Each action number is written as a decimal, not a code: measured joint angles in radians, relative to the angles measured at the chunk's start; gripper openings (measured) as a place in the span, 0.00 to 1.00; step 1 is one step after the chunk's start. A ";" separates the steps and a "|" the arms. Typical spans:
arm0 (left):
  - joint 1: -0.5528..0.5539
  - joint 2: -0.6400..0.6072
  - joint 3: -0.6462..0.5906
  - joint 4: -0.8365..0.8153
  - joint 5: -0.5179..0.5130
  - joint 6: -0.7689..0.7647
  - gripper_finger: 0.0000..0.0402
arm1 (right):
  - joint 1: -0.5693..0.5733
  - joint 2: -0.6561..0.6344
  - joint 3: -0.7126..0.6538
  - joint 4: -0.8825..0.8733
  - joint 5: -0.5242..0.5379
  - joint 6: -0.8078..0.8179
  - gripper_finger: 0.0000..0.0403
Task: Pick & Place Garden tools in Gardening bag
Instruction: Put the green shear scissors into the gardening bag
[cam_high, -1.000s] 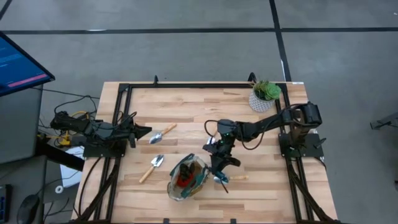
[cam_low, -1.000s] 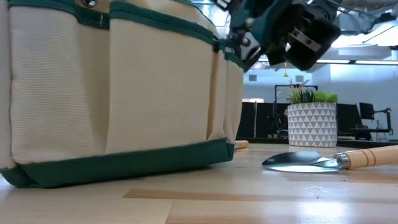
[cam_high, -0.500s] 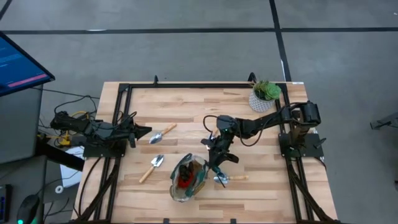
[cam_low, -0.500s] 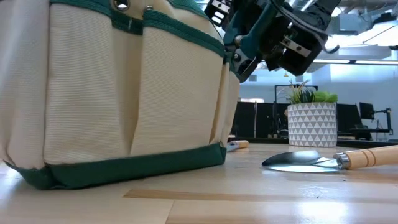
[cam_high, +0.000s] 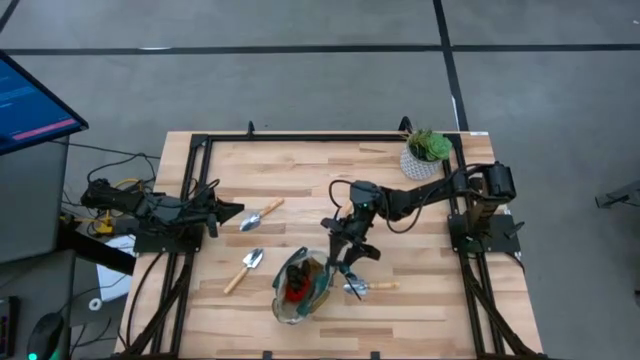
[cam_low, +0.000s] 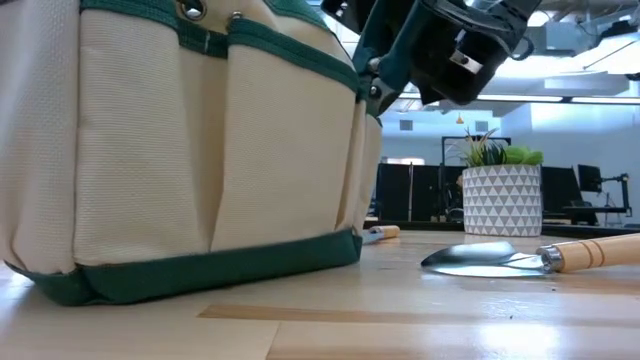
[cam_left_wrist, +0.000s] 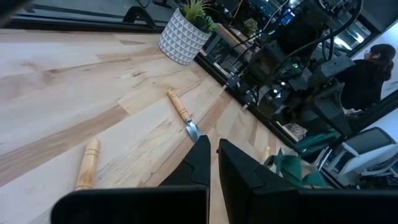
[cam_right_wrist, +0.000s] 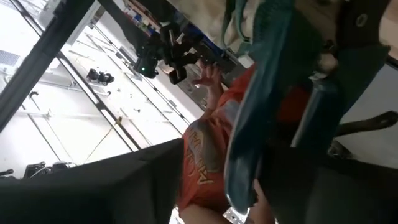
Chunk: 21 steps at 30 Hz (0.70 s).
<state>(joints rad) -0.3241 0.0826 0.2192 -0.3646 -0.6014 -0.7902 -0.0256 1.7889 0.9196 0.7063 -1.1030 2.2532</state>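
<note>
1. Gardening bag (cam_high: 303, 284): beige sides, dark green trim, upright near the table's front edge; red item (cam_high: 295, 291) inside.
2. Two trowels (cam_high: 261, 214) (cam_high: 243, 270) lie left of the bag, apart.
3. A third trowel (cam_high: 368, 287) lies just right of the bag.

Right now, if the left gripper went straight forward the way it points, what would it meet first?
Probably the trowel lying just ahead of the left gripper on the table. The left wrist view shows its handle beyond the fingertips, though depth there is hard to judge.

A wooden table (cam_high: 300, 170) carries trowels (cam_high: 262, 215), bag (cam_high: 300, 290), potted plant (cam_high: 424, 155).
</note>
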 joint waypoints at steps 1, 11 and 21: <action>0.000 0.000 0.000 0.000 0.000 0.000 0.01 | -0.004 0.000 0.000 0.000 0.000 0.002 0.48; 0.000 0.000 0.000 0.010 0.000 0.000 0.01 | -0.091 0.000 0.001 0.098 0.002 0.052 0.53; 0.000 0.000 0.000 0.018 0.000 0.000 0.01 | -0.065 0.000 0.001 0.094 0.028 -0.007 0.54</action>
<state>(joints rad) -0.3242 0.0826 0.2192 -0.3467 -0.6014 -0.7902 -0.0911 1.7885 0.9211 0.8005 -1.0755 2.2462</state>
